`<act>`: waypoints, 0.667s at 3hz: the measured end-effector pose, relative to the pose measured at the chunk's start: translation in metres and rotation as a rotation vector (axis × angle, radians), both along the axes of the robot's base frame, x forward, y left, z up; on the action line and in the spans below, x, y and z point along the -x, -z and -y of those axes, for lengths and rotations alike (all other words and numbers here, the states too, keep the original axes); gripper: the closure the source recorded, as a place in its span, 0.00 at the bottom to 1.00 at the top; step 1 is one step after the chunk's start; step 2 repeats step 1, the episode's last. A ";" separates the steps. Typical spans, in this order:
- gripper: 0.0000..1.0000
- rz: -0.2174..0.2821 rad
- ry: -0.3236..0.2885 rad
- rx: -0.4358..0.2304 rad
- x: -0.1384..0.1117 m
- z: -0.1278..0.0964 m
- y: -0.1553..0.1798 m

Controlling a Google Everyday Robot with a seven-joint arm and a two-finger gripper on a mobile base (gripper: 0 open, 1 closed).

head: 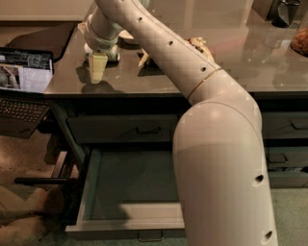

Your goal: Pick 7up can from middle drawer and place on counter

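My gripper (98, 67) is over the left end of the counter (240, 67), pointing down at a slant, its pale tip above the surface. A small silvery-pale shape right behind the tip looks like the 7up can (113, 54); it is mostly hidden by the wrist, and I cannot tell whether it stands free. The middle drawer (130, 223) is pulled wide open below the counter, and its dark inside shows nothing in it. My arm crosses the view from the lower right up to the counter's left end.
An open laptop (24, 77) sits left of the counter. A pale yellowish object (199, 45) lies mid-counter. A brown snack bag (301, 41) and a dark item (284, 12) are at the far right. The shallow top drawer (120, 129) is closed, and the neighbouring drawers (286, 126) are to the right.
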State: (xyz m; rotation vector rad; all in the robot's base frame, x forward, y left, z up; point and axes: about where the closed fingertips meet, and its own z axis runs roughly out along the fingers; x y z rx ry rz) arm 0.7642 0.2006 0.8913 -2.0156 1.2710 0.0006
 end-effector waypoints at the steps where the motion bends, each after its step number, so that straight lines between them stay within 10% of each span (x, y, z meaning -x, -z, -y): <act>1: 0.00 0.000 0.000 0.000 0.000 0.000 0.000; 2: 0.00 0.000 0.000 0.000 0.000 0.000 0.000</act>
